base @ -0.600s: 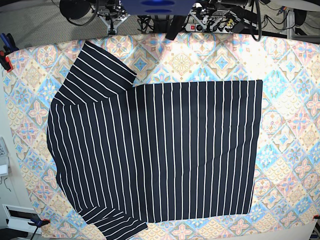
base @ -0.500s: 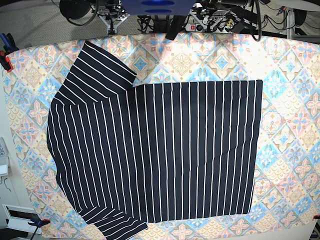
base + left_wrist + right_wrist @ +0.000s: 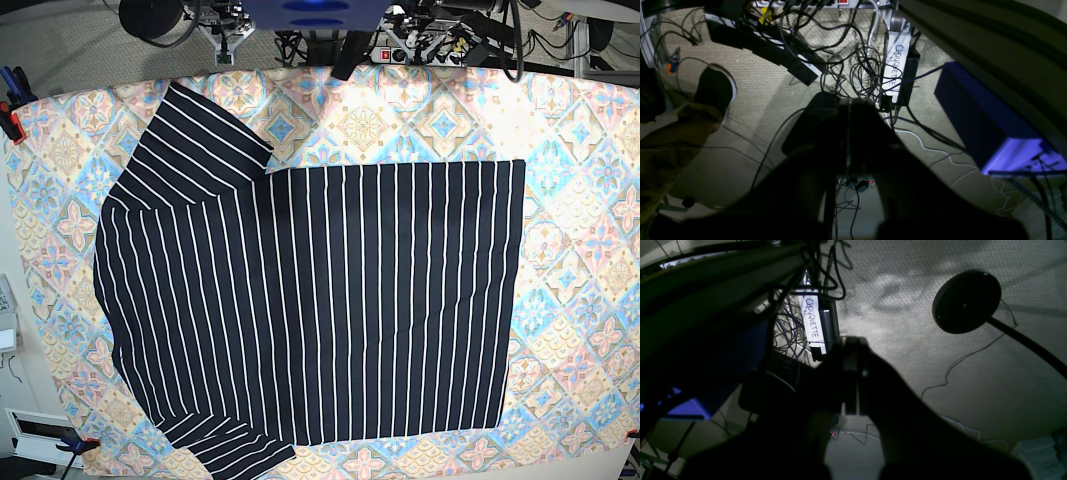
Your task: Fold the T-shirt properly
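t-shirt flat, edges inside tablecloth; both pincers closed, empty.

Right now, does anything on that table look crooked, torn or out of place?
Nothing looks torn or spilled. The T-shirt lies spread flat and unfolded on the patterned tablecloth. One oddity: its lower sleeve reaches the tablecloth's near edge. Both wrist views show floor and cables, not the table.

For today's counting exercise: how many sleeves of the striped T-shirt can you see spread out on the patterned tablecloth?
2. One sleeve points to the far left corner of the T-shirt; the other sleeve lies at the near left edge of the tablecloth. None appears hidden.
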